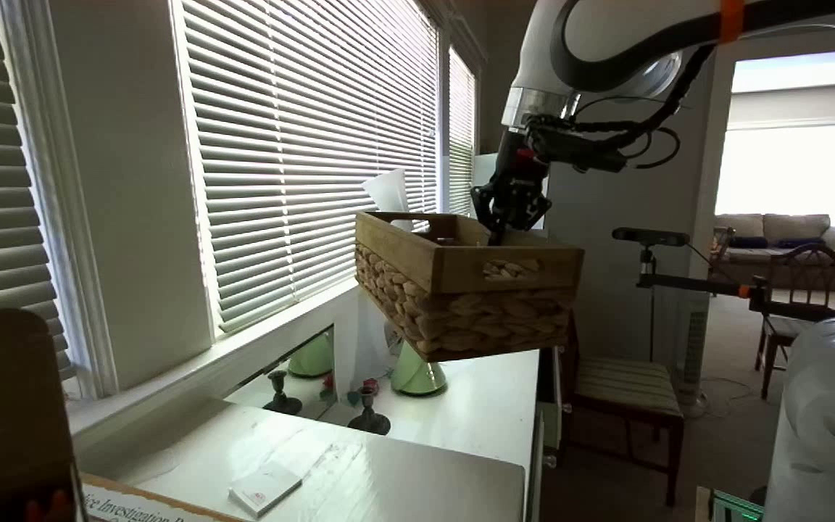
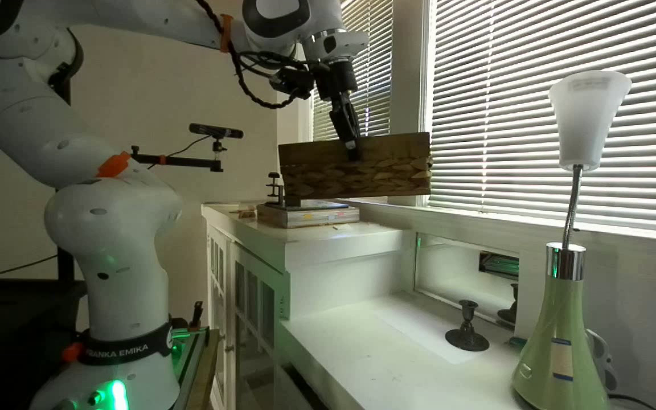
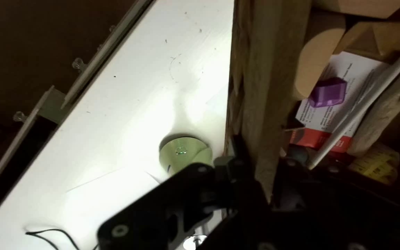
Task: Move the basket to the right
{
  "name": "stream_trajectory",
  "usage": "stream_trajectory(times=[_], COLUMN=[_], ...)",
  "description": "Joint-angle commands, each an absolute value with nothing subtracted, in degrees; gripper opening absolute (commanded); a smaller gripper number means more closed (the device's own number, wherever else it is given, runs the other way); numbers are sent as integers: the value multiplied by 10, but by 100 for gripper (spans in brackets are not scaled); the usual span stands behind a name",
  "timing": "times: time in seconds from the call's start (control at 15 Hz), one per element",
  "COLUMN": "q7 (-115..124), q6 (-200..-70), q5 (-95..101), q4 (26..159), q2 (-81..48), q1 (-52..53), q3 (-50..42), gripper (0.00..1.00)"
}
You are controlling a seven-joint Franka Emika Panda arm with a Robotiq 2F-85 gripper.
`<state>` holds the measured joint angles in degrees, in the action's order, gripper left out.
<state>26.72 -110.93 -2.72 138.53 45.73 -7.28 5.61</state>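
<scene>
Wicker basket (image 1: 497, 319), one, in one hand (image 2: 354, 146)

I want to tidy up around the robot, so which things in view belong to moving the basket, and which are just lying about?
Belongs to the job:
basket, held tilted
gripper, clamped on the basket's side wall

Just lying or standing about:
green lamp
candle holder
striped-seat chair
purple block, lying inside the basket

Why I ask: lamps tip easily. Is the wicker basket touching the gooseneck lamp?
Apart: in an exterior view, window blinds show through the gap between wicker basket and gooseneck lamp.
</scene>
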Motion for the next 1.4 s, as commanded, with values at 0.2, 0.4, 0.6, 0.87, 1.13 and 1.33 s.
stream_trajectory(times=[0.2, 0.4, 0.6, 0.87, 1.13, 1.33], q7=[365, 344, 350, 355, 360, 360], q6=[-1133, -1114, -1114, -1138, -1177, -1228], q5=[-15, -14, -14, -10, 7, 7], q4=[1467, 1457, 1462, 1467, 1485, 1495], q2=[562, 537, 546, 523, 482, 450], q1=[-151, -147, -149, -162, -190, -204], q3=[59, 56, 57, 50, 35, 20], gripper=[4, 14, 14, 4, 4, 4])
